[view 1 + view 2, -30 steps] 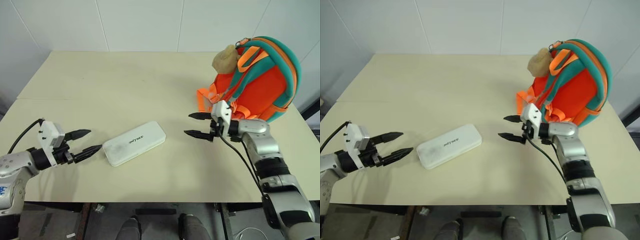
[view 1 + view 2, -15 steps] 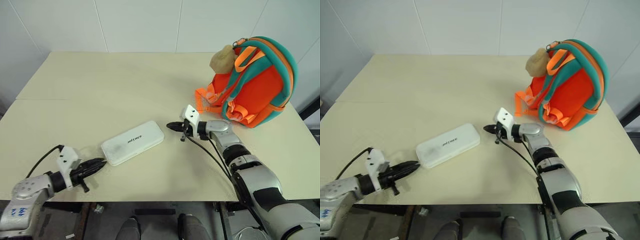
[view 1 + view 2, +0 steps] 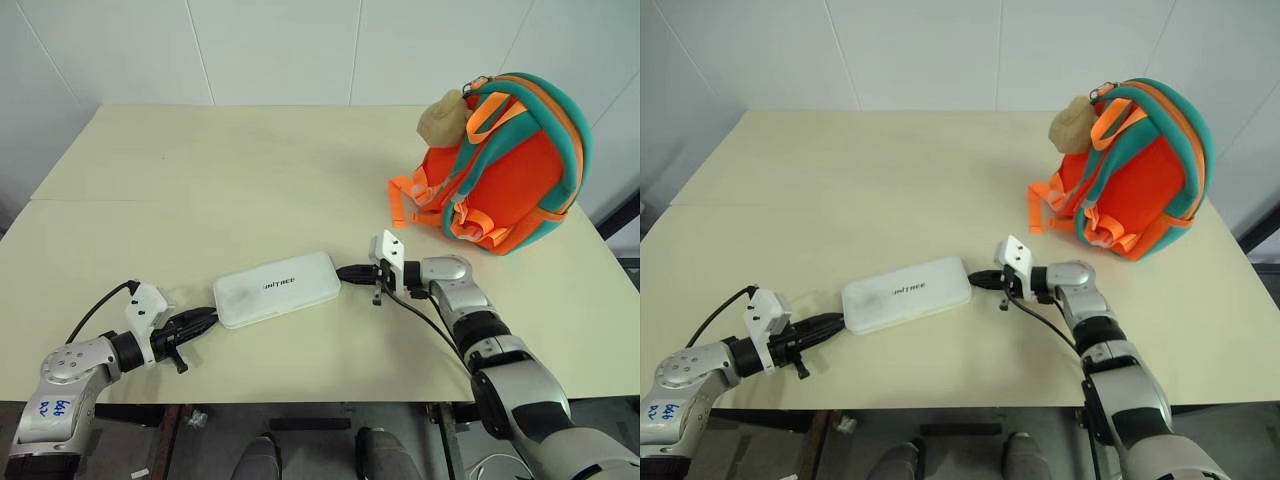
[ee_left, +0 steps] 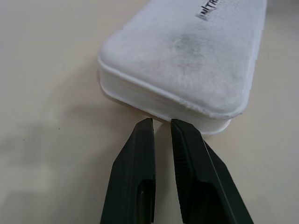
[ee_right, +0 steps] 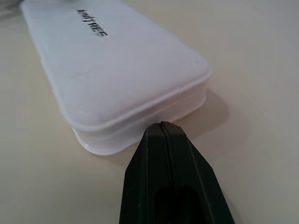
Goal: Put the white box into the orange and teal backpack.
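Note:
The white box (image 3: pixel 278 288) lies flat on the table, its dark lettering up, in the near middle. My left gripper (image 3: pixel 207 319) is low at the box's left end, its tips (image 4: pixel 159 122) almost together with only a slit between them, right up against the box's end wall (image 4: pixel 154 100), holding nothing. At the box's right end my right gripper (image 3: pixel 349 271) is shut, its tip (image 5: pixel 162 125) against that end (image 5: pixel 140 126). The orange and teal backpack (image 3: pixel 510 160) stands at the far right, apart from both grippers.
A tan plush toy (image 3: pixel 447 117) hangs at the backpack's upper left, and orange webbing straps (image 3: pixel 405 200) trail onto the cream table (image 3: pixel 200 170). The table's near edge runs just below both arms.
Both grippers have shut and sunk to the table, closing in on the box's two ends. The box has turned slightly, lying more level across the view.

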Controlling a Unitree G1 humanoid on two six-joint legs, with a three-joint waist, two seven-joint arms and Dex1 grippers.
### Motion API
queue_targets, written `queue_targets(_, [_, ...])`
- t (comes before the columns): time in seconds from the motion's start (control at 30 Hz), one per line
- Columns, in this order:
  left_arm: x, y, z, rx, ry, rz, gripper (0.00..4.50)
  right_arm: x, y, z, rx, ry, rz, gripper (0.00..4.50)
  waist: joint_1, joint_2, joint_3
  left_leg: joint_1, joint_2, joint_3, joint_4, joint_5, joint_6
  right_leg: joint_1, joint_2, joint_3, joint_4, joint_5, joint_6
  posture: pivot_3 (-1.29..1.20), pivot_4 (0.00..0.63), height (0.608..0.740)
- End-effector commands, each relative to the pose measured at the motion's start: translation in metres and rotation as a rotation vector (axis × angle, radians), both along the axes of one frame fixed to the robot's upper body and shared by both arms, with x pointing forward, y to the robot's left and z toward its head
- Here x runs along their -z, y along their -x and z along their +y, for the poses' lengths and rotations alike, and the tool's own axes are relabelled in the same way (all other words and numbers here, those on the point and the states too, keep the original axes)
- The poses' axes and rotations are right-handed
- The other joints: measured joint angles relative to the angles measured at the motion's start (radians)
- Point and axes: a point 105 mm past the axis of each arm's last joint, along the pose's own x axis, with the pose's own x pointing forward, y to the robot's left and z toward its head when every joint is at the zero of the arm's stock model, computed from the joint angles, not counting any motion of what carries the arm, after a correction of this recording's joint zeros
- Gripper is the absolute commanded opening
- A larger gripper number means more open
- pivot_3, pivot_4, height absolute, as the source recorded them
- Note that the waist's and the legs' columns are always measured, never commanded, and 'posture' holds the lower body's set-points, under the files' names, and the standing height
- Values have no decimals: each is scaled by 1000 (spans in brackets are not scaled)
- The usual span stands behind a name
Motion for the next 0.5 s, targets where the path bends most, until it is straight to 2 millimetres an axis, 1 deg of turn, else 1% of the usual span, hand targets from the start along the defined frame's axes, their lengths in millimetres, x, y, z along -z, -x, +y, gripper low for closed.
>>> queue_targets(0.03, [-5, -3, -22, 97, 12, -35, 640, -10, 17, 5, -70, -10, -9, 31, 3, 0, 0, 0, 0, 0, 0, 0, 0, 0, 0, 0, 0, 0, 0, 0, 150, 740])
queue_targets(0.1, [-6, -5, -27, 114, 17, -35, 640, -9, 22, -1, -59, -4, 6, 31, 7, 0, 0, 0, 0, 0, 1, 0, 0, 0, 0, 0, 0, 0, 0, 0, 150, 740])
queue_targets(0.2, [-5, -7, -43, 172, 31, -28, 640, -8, 37, -16, -48, 18, 36, 31, 20, 0, 0, 0, 0, 0, 1, 0, 0, 0, 0, 0, 0, 0, 0, 0, 150, 740])
queue_targets(0.33, [-4, -8, -52, 204, 34, -20, 640, -15, 45, -27, 3, 8, 66, 31, 24, 0, 0, -1, 0, 0, 1, 0, 0, 0, 0, 0, -1, 0, 0, 0, 150, 740])
queue_targets(0.43, [-3, -10, -57, 219, 37, -15, 640, -13, 50, -37, 33, 27, 81, 31, 24, 0, 0, 0, 0, 0, 1, 0, 0, 0, 0, 0, -2, 0, 0, 0, 150, 740])
queue_targets(0.5, [-2, -11, -59, 231, 38, -12, 640, -11, 49, -44, 74, 35, 78, 31, 25, 0, 0, 0, 0, 1, 1, 0, 0, 0, 0, 0, -2, 0, 0, 0, 150, 740])
